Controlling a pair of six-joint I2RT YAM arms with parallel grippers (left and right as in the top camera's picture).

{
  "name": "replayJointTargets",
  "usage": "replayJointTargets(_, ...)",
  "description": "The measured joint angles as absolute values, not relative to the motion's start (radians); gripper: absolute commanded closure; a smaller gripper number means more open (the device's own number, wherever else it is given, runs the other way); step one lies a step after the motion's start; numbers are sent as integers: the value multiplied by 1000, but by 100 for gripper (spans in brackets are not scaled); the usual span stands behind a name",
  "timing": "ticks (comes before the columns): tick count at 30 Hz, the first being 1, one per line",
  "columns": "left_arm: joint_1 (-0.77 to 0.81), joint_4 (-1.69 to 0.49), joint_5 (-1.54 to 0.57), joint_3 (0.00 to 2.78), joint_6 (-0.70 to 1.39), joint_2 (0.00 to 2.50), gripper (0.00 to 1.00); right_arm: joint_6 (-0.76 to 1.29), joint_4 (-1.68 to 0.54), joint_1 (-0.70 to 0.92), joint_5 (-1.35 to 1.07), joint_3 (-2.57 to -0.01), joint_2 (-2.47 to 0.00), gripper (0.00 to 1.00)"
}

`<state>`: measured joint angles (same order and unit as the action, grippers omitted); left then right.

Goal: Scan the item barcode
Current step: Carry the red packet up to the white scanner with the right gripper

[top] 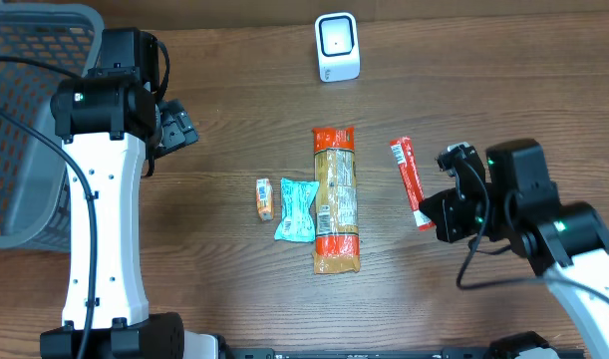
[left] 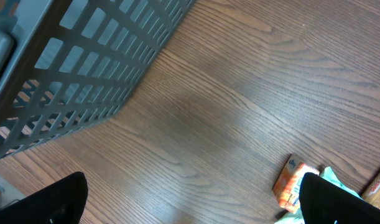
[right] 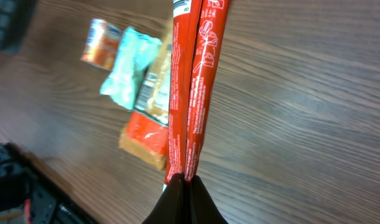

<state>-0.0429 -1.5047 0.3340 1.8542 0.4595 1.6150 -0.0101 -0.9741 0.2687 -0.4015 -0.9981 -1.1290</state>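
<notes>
A long thin red packet (top: 408, 181) hangs pinched at its near end in my right gripper (top: 431, 221), right of centre; in the right wrist view the red packet (right: 191, 87) runs up from the shut gripper (right: 186, 182). The white scanner (top: 337, 47) with its pale window stands at the table's far edge. My left gripper (top: 180, 128) is open above bare wood at the left, its two dark fingertips (left: 59, 200) wide apart and holding nothing.
Three more items lie in the middle: a long orange packet (top: 336, 199), a teal wrapper (top: 296, 209) and a small orange box (top: 265, 197). The small orange box (left: 292, 182) shows by the left gripper's right finger. A grey mesh basket (top: 30, 110) fills the left edge.
</notes>
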Motion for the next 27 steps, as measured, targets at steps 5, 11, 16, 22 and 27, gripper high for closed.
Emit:
replayJointTargets(5,-43,-1505,334,1854,459,1615,1,-7,-1060,269,-363,-1187,-1302,96)
replayJointTargets(11,-43,-1505,334,1854,459,1615,0,-8,-1248,269,-288,-1654,-1535,96)
replayJointTargets(16,-43,-1505,334,1854,459,1615,0,-27,-1285,274,-218,-1963,-1722,96)
replayJointTargets(22,-43,-1505,334,1854,459,1615,1,-57,-1127,339,-62,-2004,-1850,96)
replayJointTargets(27,-43,-1504,334,1854,459,1615,0,-131,-973,418,133,-2004,-1935,96)
